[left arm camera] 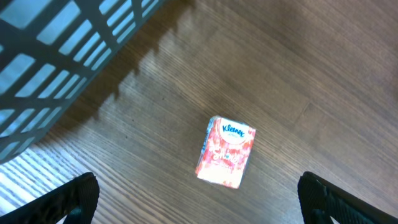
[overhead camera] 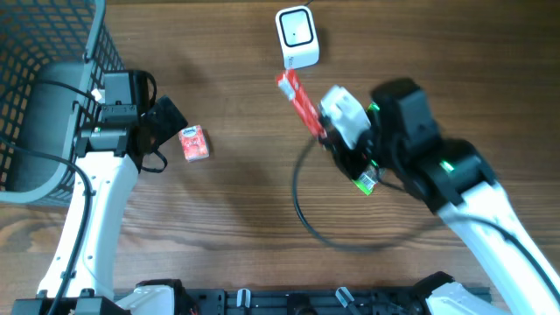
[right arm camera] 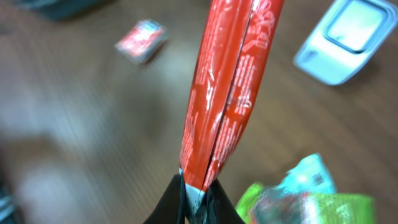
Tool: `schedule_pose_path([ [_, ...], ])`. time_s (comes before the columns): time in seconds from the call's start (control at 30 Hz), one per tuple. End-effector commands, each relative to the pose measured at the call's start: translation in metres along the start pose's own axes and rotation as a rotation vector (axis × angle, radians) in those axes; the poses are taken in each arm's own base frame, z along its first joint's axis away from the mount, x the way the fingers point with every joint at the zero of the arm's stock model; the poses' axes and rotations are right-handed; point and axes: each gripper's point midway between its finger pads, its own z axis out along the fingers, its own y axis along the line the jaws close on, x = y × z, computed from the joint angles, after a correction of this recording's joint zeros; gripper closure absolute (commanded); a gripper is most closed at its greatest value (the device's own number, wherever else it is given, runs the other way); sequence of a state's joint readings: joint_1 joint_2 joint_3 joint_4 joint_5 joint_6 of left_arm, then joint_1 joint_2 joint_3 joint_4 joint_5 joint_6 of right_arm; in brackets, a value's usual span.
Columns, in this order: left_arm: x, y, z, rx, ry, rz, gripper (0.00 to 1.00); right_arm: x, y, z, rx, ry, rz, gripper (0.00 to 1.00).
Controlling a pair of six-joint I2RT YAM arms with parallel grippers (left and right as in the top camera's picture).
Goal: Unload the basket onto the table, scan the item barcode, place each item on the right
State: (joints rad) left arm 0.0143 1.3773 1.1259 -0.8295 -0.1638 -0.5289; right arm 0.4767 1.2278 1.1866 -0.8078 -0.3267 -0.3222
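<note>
Overhead: a red packet [overhead camera: 297, 98] is seen held off the surface [overhead camera: 219, 236], slanted, its upper end just below the scanner [overhead camera: 297, 37]; whether the two touch cannot be told.
Right tool [overhead camera: 330, 133]: pressed together on the packet's lower end.
Right wrist: the right tool [right arm camera: 196, 202] is shown with dark fingers pinched on the tail of the red packet [right arm camera: 230, 93], which runs up and away from the camera, a seam down its middle and small print along it.
Scanner [right arm camera: 348, 37]: white, set at the far side of the surface with its window up; from the right wrist it is seen to the right of the packet's far end.
Left tool [overhead camera: 166, 118]: spread wide, nothing gripped, hung just beside the tissue pack [overhead camera: 193, 143].
Left wrist: the left tool [left arm camera: 198, 202] is seen as two dark fingertips at the lower corners, and the tissue pack [left arm camera: 226, 152] is seen lying flat on the surface beyond the gap.
Basket [overhead camera: 35, 87]: grey mesh, placed at the far left, close behind the left arm.
Green packet [overhead camera: 366, 182]: spotted under the right arm, just beside the right tool.
Cable [overhead camera: 302, 210]: black, looped in the air from the right arm.
</note>
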Motion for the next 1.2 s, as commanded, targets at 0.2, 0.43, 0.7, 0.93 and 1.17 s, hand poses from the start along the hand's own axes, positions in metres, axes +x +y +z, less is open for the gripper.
schedule_pose_path([
  [0.2,-0.003,0.001,0.000,-0.006,-0.010,0.006,0.00,0.014,0.108,-0.072,-0.496,-0.092,-0.184,0.96],
  [0.43,-0.003,0.001,0.000,-0.006,-0.010,0.006,0.00,0.017,0.064,-0.046,-0.281,0.046,-0.052,0.96],
  [0.7,-0.003,0.001,0.000,-0.006,-0.010,0.006,0.00,0.010,-0.087,0.005,0.432,0.258,0.336,0.96],
  [0.93,-0.003,0.001,0.000,-0.006,-0.010,0.006,0.00,-0.020,-0.157,0.019,0.698,0.577,0.204,0.96],
  [1.17,-0.003,0.001,0.000,-0.006,-0.010,0.006,0.00,-0.048,-0.165,0.127,0.834,0.716,-0.408,0.96],
])
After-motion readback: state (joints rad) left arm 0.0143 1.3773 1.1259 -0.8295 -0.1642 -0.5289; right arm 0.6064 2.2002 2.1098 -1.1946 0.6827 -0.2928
